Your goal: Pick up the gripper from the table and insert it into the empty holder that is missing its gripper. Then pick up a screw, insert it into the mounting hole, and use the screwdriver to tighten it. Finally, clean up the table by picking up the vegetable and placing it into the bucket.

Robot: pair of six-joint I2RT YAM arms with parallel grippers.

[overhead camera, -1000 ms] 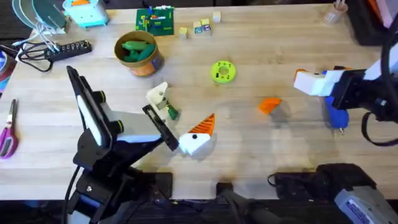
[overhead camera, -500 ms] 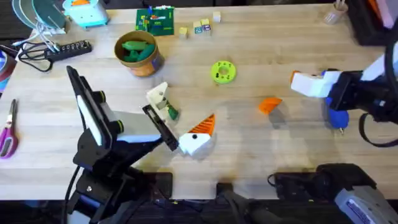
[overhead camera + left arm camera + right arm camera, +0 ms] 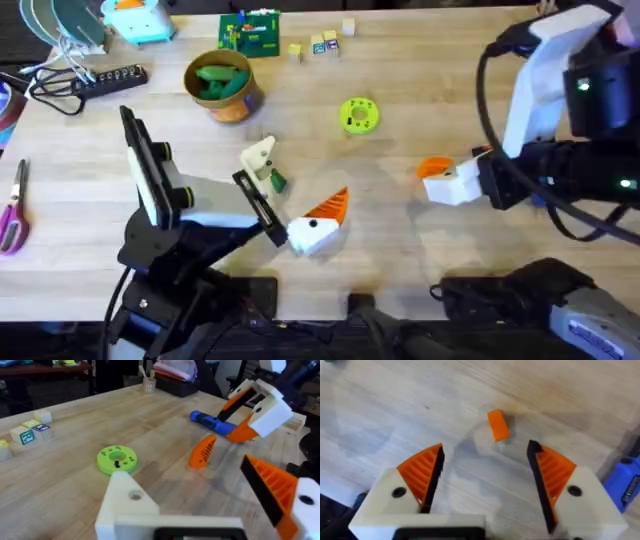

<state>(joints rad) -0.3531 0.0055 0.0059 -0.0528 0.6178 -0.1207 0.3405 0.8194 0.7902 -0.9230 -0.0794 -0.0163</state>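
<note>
Lining up my right gripper | fingers wide, empty | wedge on desk just ahead, centred between them, long axis along my reach | right arm nearer | left fingers: cannot tell
</note>
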